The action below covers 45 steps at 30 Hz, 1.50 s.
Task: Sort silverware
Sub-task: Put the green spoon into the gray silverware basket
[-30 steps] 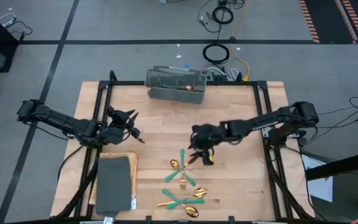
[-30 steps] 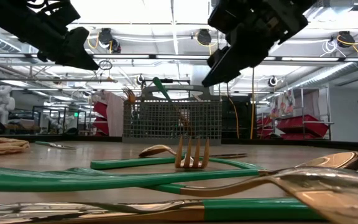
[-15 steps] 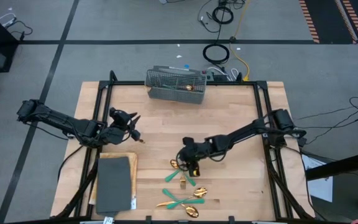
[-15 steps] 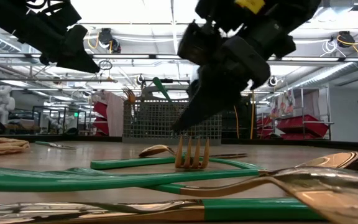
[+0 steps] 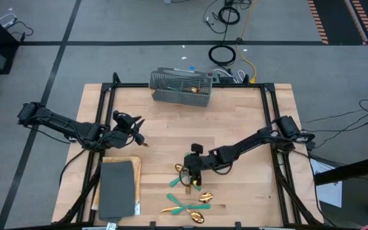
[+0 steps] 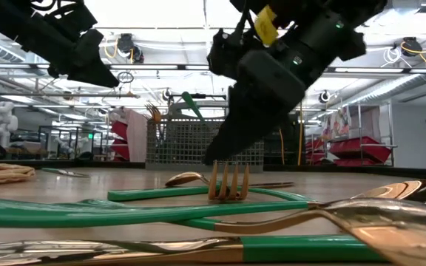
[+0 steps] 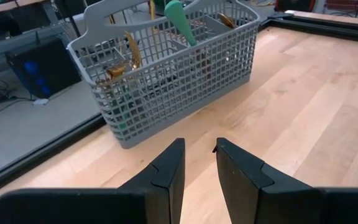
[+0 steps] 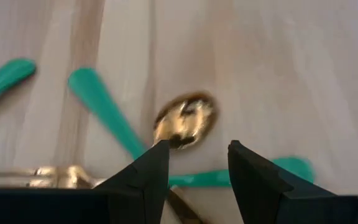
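Note:
Several gold-headed, teal-handled pieces of silverware [image 5: 187,191] lie flat and crossed near the table's near edge. In the low view a fork [image 6: 228,182] lies among them. My right gripper [image 5: 193,169] is open and hangs low over the far end of this pile, pointing down. In its wrist view its gripper [image 8: 194,158] straddles the space just beside a spoon's gold bowl [image 8: 185,118]. My left gripper [image 5: 136,131] is open and waits above the table's left side, facing the grey mesh basket [image 7: 160,68].
The grey mesh basket [image 5: 181,87] stands at the table's far edge with a few pieces upright in it [image 7: 179,22]. A grey pad on a wooden board [image 5: 117,188] lies at the near left. Bare wood stretches between the basket and the pile.
My right gripper has moved toward the table's left and near edges and come down over the far end of the silverware pile; most of the travel came first, then it settled lower. The silverware has stayed where it was.

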Each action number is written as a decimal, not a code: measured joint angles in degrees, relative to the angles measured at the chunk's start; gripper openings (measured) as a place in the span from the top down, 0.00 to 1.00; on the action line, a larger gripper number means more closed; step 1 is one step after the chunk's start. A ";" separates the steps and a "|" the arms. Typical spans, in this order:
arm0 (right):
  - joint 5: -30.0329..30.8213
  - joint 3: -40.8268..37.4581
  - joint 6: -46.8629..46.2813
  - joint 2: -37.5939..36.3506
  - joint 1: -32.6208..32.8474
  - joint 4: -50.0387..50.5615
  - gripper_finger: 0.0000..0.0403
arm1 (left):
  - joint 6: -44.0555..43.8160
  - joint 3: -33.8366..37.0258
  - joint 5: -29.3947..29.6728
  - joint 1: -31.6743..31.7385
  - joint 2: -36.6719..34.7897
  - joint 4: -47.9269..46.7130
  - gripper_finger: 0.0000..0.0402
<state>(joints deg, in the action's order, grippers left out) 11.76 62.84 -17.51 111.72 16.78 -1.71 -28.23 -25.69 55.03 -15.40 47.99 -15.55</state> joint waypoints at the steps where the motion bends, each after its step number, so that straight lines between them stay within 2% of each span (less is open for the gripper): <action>1: 0.24 -0.01 -0.59 0.32 0.35 -0.17 0.62 | -0.01 0.00 0.00 0.00 -0.01 0.01 0.75; 15: 2.28 0.01 -5.55 0.92 2.97 -2.43 0.62 | -1.38 0.00 -0.48 0.00 -0.02 0.00 0.75; 25: 2.26 0.24 -7.05 5.81 3.20 -7.64 0.62 | -1.38 0.00 -0.50 0.00 0.09 -0.57 0.75; 32: 3.79 0.31 -7.56 6.98 3.07 -7.28 0.63 | -1.38 0.00 -0.77 0.00 0.42 -0.48 0.75; 36: 6.32 0.29 -6.90 7.03 3.03 -6.28 0.72 | -1.38 0.00 -0.77 0.00 0.42 -0.46 0.75; 40: 6.81 0.27 -4.66 7.04 2.88 -5.84 0.95 | -1.33 0.00 -0.77 0.00 0.42 -0.48 0.75; 45: 6.77 0.10 -2.59 7.00 2.78 -8.54 0.99 | -1.25 0.00 -0.77 0.00 0.42 -0.48 0.75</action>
<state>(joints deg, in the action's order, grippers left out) 18.53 62.94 -20.10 118.72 19.55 -10.25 -29.47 -25.69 54.26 -15.40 48.40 -16.03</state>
